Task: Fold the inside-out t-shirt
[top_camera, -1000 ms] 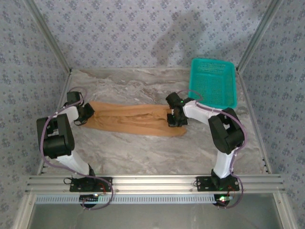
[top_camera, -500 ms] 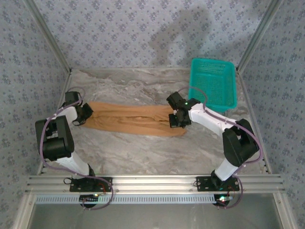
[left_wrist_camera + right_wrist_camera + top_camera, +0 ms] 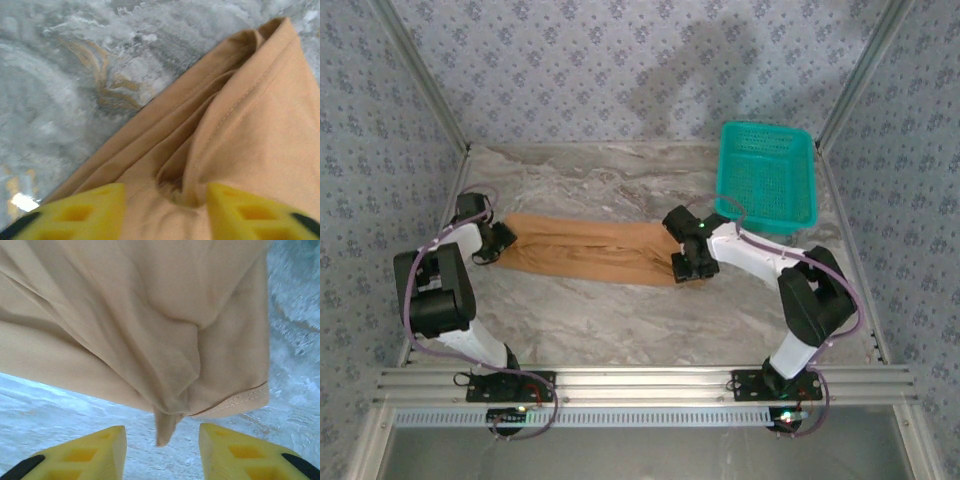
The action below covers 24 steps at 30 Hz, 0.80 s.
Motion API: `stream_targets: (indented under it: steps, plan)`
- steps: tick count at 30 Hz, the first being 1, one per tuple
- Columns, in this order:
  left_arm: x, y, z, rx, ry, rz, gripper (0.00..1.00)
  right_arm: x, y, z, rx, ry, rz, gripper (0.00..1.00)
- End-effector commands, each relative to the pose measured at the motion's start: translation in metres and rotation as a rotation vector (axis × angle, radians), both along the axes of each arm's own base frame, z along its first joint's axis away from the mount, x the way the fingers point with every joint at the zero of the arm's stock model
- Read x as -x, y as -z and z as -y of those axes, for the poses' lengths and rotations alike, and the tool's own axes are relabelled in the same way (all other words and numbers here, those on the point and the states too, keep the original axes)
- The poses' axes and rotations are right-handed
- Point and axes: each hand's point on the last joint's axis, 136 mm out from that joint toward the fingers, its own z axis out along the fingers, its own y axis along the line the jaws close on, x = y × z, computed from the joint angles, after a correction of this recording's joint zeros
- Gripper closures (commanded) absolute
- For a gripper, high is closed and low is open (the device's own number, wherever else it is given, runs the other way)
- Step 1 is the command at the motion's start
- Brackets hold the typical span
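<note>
The inside-out t-shirt [image 3: 590, 250] is a tan strip folded lengthwise across the middle of the marble table, running left to right. My left gripper [image 3: 500, 240] sits at the strip's left end. In the left wrist view its yellow fingers [image 3: 85, 212] stand apart over creased fabric [image 3: 250, 110], gripping nothing. My right gripper [image 3: 689, 266] is at the strip's right end. Its yellow fingers [image 3: 240, 455] are also apart, with a small point of cloth [image 3: 167, 427] just beyond the gap and the hemmed edge [image 3: 245, 400] lying on the table.
A teal plastic basket [image 3: 767, 175] stands at the back right, just behind the right arm. Bare marble table [image 3: 620, 320] lies between the shirt and the arm bases. Patterned walls close in the left, back and right sides.
Both grippers have opened and let go of the shirt's ends. The right gripper has shifted a little toward the near edge, and the shirt's right end has drawn in with it.
</note>
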Motion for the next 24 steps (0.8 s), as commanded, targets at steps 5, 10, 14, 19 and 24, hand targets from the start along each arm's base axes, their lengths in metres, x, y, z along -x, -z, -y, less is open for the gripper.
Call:
stream_targets:
  steps: [5, 10, 14, 19, 24]
  plan:
    - [-0.046, -0.092, 0.059, -0.045, 0.154, 0.211, 0.45, -0.069, -0.059, -0.051, -0.164, 0.09, 0.175, 0.54]
    - [-0.074, -0.06, 0.1, 0.145, 0.209, 0.212, 0.47, -0.107, -0.015, -0.063, -0.197, 0.16, 0.113, 0.61]
    - [-0.064, -0.008, 0.078, 0.207, 0.105, 0.132, 0.48, -0.106, 0.024, -0.049, -0.158, 0.189, 0.037, 0.65]
    - [-0.019, 0.043, 0.03, 0.315, -0.085, 0.063, 0.52, -0.089, 0.05, -0.034, -0.112, 0.181, -0.017, 0.65]
    - [0.027, 0.045, 0.014, 0.287, -0.13, 0.007, 0.52, -0.067, 0.042, -0.027, -0.065, 0.121, -0.025, 0.64]
